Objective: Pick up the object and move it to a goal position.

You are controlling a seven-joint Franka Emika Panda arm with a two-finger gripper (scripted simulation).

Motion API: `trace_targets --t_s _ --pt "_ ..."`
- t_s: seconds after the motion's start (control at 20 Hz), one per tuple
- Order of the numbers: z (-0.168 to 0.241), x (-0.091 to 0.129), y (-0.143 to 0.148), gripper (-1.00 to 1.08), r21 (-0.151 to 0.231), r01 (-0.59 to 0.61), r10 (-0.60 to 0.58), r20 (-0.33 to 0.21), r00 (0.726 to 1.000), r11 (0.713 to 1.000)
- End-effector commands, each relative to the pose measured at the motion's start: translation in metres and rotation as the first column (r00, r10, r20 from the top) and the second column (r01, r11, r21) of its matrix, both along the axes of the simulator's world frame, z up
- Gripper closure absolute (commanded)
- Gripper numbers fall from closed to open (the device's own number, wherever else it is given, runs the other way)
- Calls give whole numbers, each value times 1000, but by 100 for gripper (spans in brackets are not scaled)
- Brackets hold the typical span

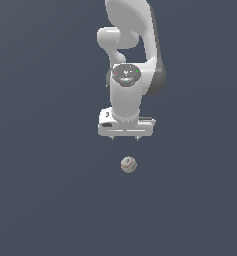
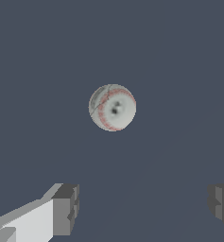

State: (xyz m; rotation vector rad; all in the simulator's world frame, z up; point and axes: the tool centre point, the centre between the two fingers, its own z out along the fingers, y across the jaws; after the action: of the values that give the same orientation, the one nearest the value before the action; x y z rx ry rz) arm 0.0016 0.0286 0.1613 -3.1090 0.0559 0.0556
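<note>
Grey-white ball (image 1: 128, 164) sits on the dark worktop (image 1: 40, 200), just in front of our hand (image 1: 125, 138) | fingers (image 2: 66, 208) wide apart, holding nothing | round, may roll; we squeeze its middle.

No readable text, label or number anywhere.
</note>
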Motion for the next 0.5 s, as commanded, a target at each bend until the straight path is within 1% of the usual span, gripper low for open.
trace_targets --t_s 0.0,0.25,0.45 --pt "-2 3 1 -92 -1 33 -33 0 999 999" --pt "-9 10 3 -92 -5 126 -126 0 992 992" --pt "-16 18 5 -92 -9 223 -223 1 975 975"
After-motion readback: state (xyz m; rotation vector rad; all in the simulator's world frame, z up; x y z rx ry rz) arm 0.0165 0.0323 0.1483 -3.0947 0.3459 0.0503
